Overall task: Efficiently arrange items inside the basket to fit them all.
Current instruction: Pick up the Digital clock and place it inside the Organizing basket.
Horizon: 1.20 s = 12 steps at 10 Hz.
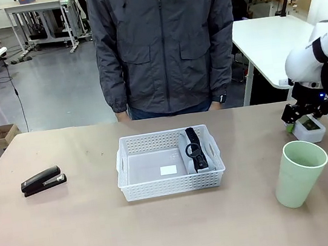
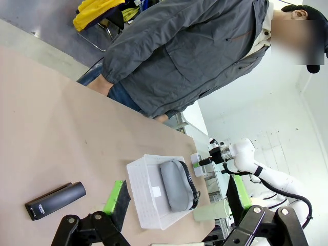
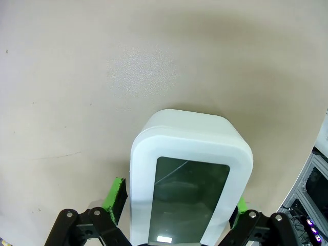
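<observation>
White basket point(image 1: 173, 186) sits mid-table: stiff perforated plastic, probably light; take it by the handle cutouts if it needs shifting. Green cup point(image 1: 300, 172) stands upright front right, outside the basket: light, smooth, likely tippy, so pinch the wall near the rim. Grey pouch point(image 1: 193, 150) lies along the basket's right side: soft, squashes. Black stapler point(image 1: 42, 180) is far left on the table point(image 1: 107, 241): dense, rigid, grip across the body. White box point(image 3: 189, 174) is right of the basket: rigid, slick-looking shell. The right gripper point(image 3: 178, 199) straddles its long sides, fingers wide, not yet pinching. Left gripper point(image 2: 177, 193) is spread wide, holding nothing.
</observation>
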Each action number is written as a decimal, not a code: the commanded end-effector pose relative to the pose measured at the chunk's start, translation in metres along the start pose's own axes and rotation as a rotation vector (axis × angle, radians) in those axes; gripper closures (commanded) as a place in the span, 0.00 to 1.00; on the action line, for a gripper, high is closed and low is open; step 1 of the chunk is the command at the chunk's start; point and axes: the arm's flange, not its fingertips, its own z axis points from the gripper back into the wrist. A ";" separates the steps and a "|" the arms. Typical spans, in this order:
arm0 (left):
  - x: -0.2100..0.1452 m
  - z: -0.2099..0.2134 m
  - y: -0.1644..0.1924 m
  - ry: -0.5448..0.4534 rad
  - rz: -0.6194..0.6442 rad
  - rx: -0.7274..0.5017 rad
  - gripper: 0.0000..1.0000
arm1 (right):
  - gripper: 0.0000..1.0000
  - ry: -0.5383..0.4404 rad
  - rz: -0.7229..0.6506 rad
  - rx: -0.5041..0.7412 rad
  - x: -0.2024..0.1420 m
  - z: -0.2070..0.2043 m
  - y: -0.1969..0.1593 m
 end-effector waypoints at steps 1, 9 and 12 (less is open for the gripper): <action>-0.001 0.001 -0.001 -0.001 -0.008 -0.009 0.00 | 0.00 0.008 -0.009 -0.001 0.005 0.001 0.000; -0.001 0.001 -0.001 -0.001 -0.008 -0.009 0.00 | 0.78 0.030 -0.030 0.021 0.003 0.004 0.001; -0.001 0.001 -0.001 -0.001 -0.008 -0.009 0.00 | 1.00 0.204 -0.055 0.188 -0.001 0.076 0.001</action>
